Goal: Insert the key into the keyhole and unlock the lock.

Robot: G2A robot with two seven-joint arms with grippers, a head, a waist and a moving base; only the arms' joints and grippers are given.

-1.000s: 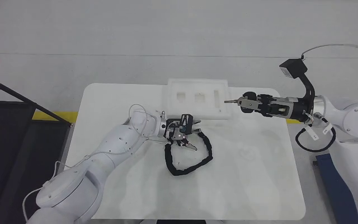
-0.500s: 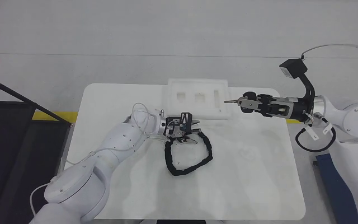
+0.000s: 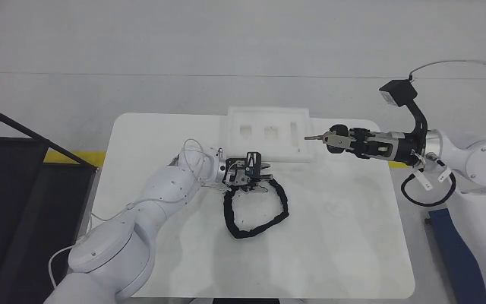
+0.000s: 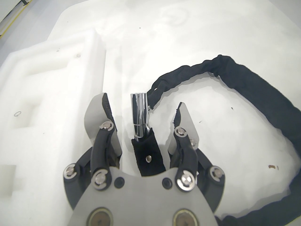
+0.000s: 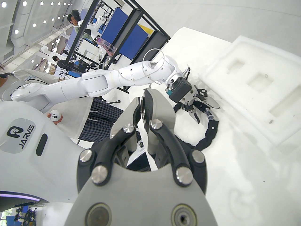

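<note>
The white foam tray [image 3: 266, 150] lies at the table's 12 o'clock edge and has 3 rectangular recesses. Near the centre lies the lock [image 3: 262, 216], a black-sleeved chain loop. Its chrome cylinder [image 4: 140, 116] sits between the wide-spread fingers of the left gripper [image 4: 142, 99], touching neither. At 2 o'clock, the right gripper [image 3: 328, 139] pinches the key [image 3: 311, 138], which points toward 9 o'clock. The white table [image 3: 342, 228] stands on a grey floor, with a yellow stripe [image 3: 72, 157] at 9 o'clock.

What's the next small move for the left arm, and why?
Probably close the left end effector on the chrome lock cylinder. Its fingers stand open on either side of the cylinder without touching it, and the right end effector holds the key off to the side, apart from the lock. Steadying the cylinder first seems needed before insertion.
</note>
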